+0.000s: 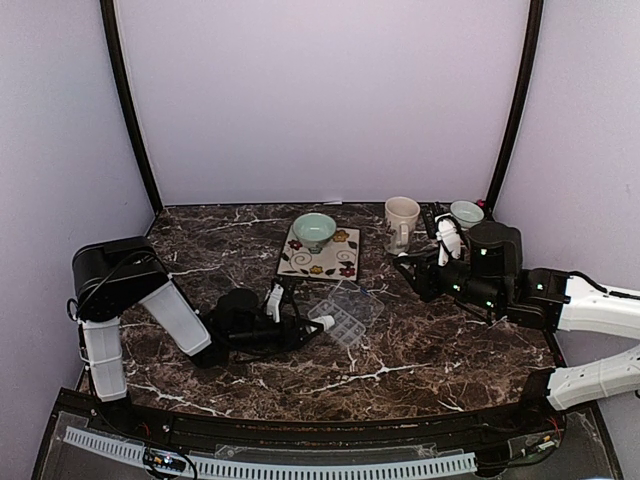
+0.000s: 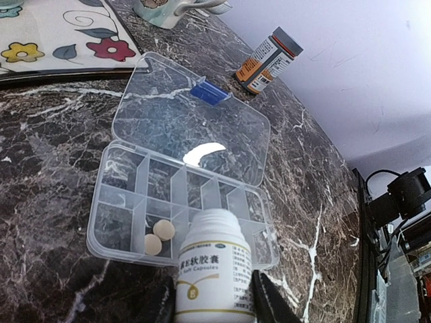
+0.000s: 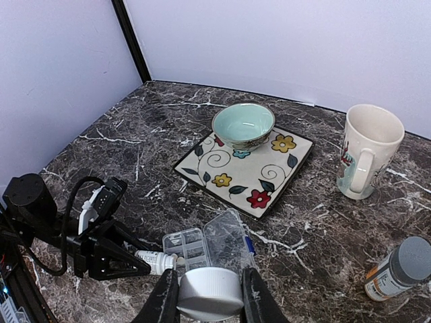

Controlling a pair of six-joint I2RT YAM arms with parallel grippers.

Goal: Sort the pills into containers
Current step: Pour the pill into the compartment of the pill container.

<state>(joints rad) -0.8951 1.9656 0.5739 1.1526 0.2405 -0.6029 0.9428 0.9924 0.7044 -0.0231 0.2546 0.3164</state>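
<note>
The clear pill box (image 2: 121,202) lies open on the marble, its lid (image 2: 188,128) folded back. Two whitish pills (image 2: 159,237) lie together in one near-row compartment; the other compartments look empty. My left gripper (image 2: 209,303) is shut on the small white bottle (image 2: 214,266), uncapped, its mouth over the box's near row. In the top view the left gripper (image 1: 303,329) holds that bottle (image 1: 322,322) on its side next to the box (image 1: 348,312). My right gripper (image 3: 210,296) is shut on a white cap (image 3: 210,291), above and to the right of the box (image 3: 202,242).
A flowered square plate (image 1: 320,255) with a green bowl (image 1: 314,230) stands behind the box. A cream mug (image 1: 401,220) and a second bowl (image 1: 466,212) stand at the back right. The orange grey-capped bottle (image 3: 397,269) stands right of the box.
</note>
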